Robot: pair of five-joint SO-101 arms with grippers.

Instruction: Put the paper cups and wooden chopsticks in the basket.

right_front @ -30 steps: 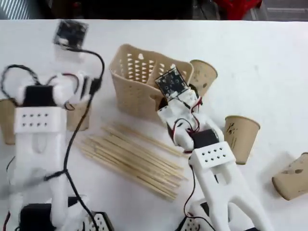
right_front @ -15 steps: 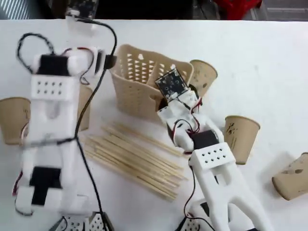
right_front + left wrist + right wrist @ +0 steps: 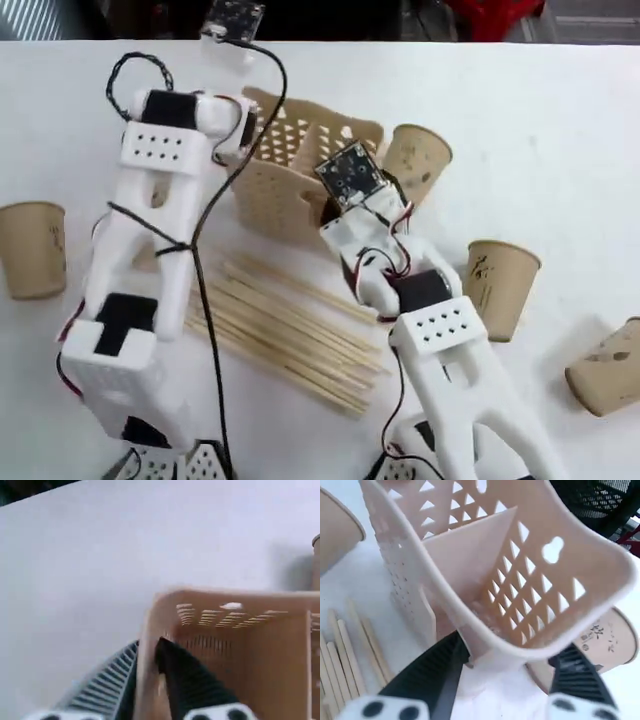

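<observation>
Illegible print on paper cups (image 3: 497,285), white counter (image 3: 560,120); left gripper (image 3: 148,646) jaws tight on basket (image 3: 280,195) wall, right gripper (image 3: 512,652) jaws wide.

Print on the paper cups (image 3: 497,285) (dark marks) is unreadable.

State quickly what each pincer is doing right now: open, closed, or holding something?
The left pincer is closed on the wall of the basket.
The right pincer is open, astride the basket's rim at a corner.
</observation>
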